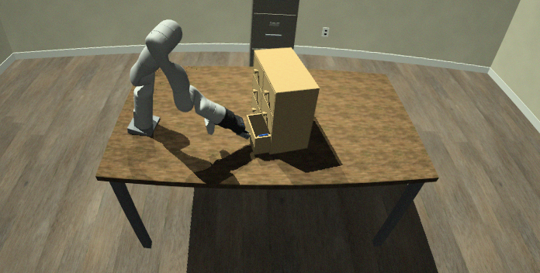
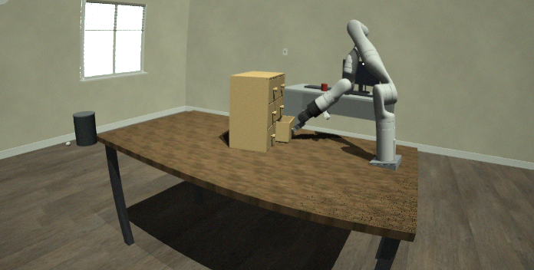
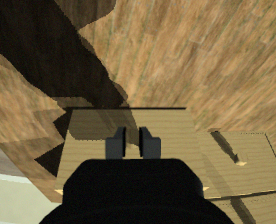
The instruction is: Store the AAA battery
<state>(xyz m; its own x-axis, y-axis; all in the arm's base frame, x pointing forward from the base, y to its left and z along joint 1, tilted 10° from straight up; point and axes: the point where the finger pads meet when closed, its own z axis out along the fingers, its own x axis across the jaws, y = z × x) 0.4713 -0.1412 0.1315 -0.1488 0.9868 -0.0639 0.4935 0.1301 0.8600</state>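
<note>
The small wooden chest [image 1: 292, 120] [image 2: 249, 111] stands upright on the table. Its bottom drawer [image 1: 261, 146] [image 2: 283, 130], nearest the top camera, is pulled partly out and looks level. A blue thing [image 1: 263, 135] shows in it near its side wall; it is too small to tell whether it is one battery or two. My gripper [image 1: 248, 137] [image 2: 294, 130] [image 3: 132, 137] is at the middle of that drawer's front, its fingers closed to a narrow gap. They appear to be shut on the drawer's knob, which they mostly hide. No battery shows on the table.
The neighbouring bottom drawer [image 3: 259, 177] and the drawers above it look pushed in, with knobs sticking out. The table [image 1: 368, 124] [image 2: 314, 176] carries the chest and the arm's base [image 1: 143, 126] [image 2: 385, 162]. The arm reaches down toward the chest's front.
</note>
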